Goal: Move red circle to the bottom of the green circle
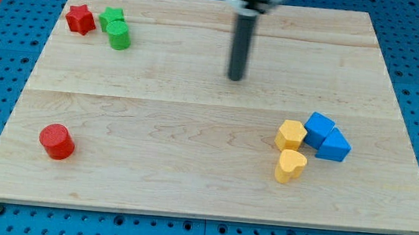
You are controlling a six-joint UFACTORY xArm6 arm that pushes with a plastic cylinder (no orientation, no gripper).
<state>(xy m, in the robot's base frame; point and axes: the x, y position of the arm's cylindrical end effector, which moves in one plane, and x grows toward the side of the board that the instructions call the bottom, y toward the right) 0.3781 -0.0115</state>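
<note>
The red circle [57,141] lies near the board's bottom left. The green circle [119,35] sits near the top left, touching a green star [112,17] just above it. My tip [236,78] is at the end of the dark rod in the upper middle of the board. It is far right of the green circle and far up-right of the red circle, touching no block.
A red star [80,19] lies left of the green star. At the right a yellow hexagon-like block [291,134], a yellow heart [290,165], a blue cube [318,128] and a blue triangle [334,146] cluster together. The wooden board [189,177] rests on a blue pegboard.
</note>
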